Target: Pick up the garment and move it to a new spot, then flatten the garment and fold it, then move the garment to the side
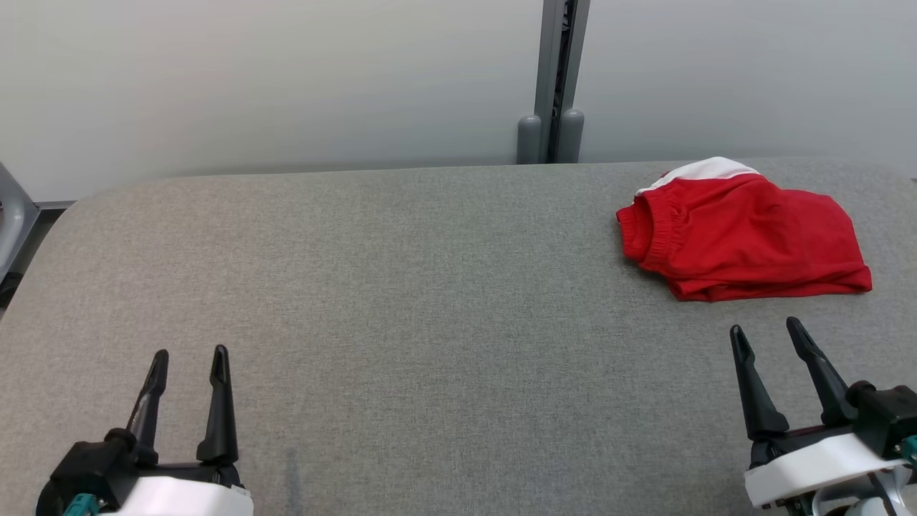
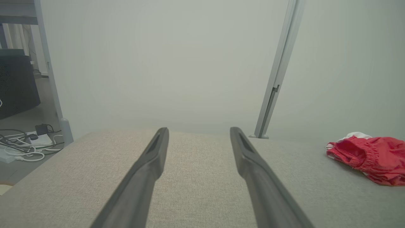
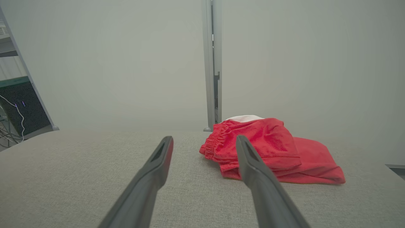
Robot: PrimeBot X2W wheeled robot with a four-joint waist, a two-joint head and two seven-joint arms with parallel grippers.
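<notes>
The garment is a pair of red shorts with an elastic waistband and a white panel, lying folded at the far right of the grey table. It also appears as the red garment at the right of the left wrist view and the red garment straight ahead in the right wrist view. My right gripper stands open just in front of it, not touching, with nothing between its fingers. At the near left my left gripper is open and empty, far from the cloth.
A pale partition wall with a grey post runs along the table's far edge. Cables and a dark box sit on the floor off the table's left side. The table's left edge curves away near my left arm.
</notes>
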